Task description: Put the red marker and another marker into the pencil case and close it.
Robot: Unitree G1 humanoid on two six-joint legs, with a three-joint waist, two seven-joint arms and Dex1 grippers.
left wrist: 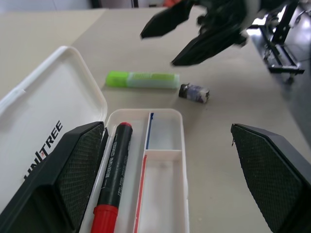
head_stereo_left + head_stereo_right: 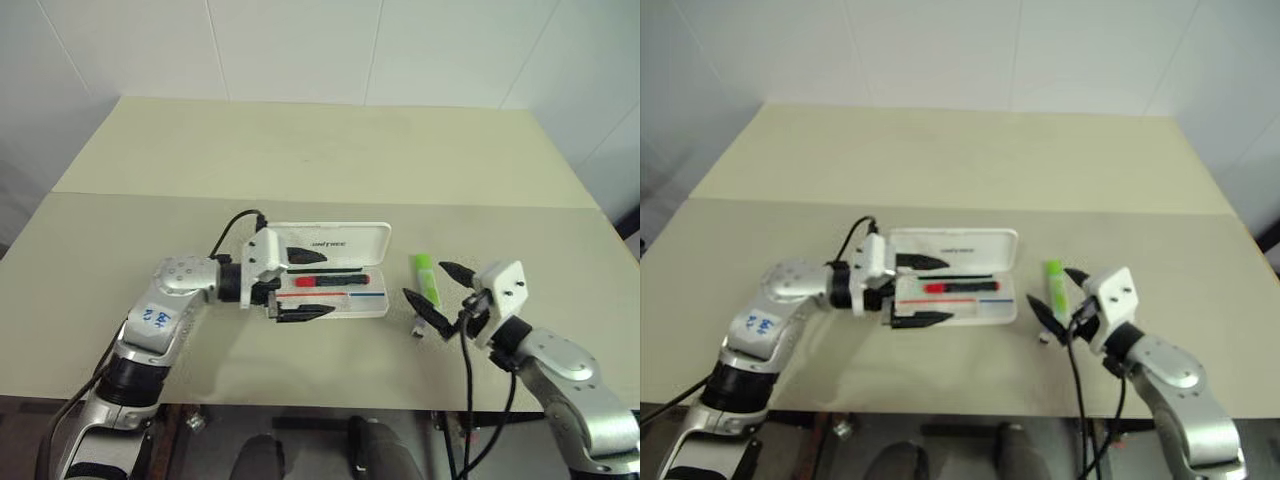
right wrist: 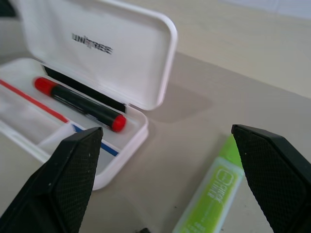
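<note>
Your left pincer (image 2: 297, 285) hung spread over the open pencil case (image 2: 335, 240), where the red marker (image 2: 330, 282) lay inside. Your right pincer (image 2: 438, 290) gaped empty beside the green highlighter (image 2: 427, 277) on the worktop (image 2: 300, 160).

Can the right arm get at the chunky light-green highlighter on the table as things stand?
Probably yes. The right gripper is open, empty, right beside the highlighter, which lies uncovered on the table; only a tiny grey piece sits close by.

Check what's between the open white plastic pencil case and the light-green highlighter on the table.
Nothing: bare beige tabletop separates the white hard-plastic pencil case from the chunky light-green highlighter, clearest in the left eye view.
</note>
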